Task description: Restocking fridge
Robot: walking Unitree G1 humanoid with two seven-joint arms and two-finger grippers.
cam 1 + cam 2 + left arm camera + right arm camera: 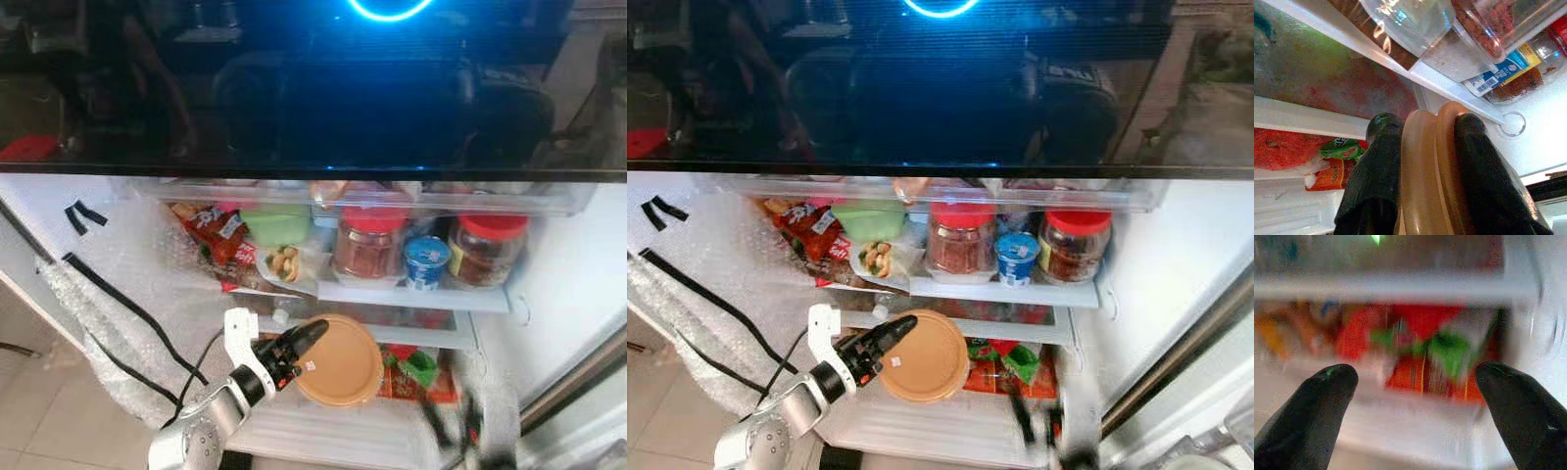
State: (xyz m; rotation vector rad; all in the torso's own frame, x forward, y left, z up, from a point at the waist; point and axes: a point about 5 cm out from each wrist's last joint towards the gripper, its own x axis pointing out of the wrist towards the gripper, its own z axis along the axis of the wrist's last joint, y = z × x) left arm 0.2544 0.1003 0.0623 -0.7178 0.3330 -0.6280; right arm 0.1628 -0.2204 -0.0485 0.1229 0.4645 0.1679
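A flat round tan container is held on edge in front of the fridge's lower compartment, just below the white shelf. My left gripper is shut on its left rim. In the left wrist view the two black fingers squeeze the tan container between them. Lower right, my right gripper is blurred and stands open. Its wrist view shows the gripper with fingertips wide apart and nothing between them, facing red and green packets. Those packets lie in the lower compartment behind the tan container.
On the shelf stand two red-lidded jars, a blue-lidded cup, a green bowl, a red snack packet and a food packet with a picture of golden pieces. Black cables cross bubble wrap at left. The door edge is at right.
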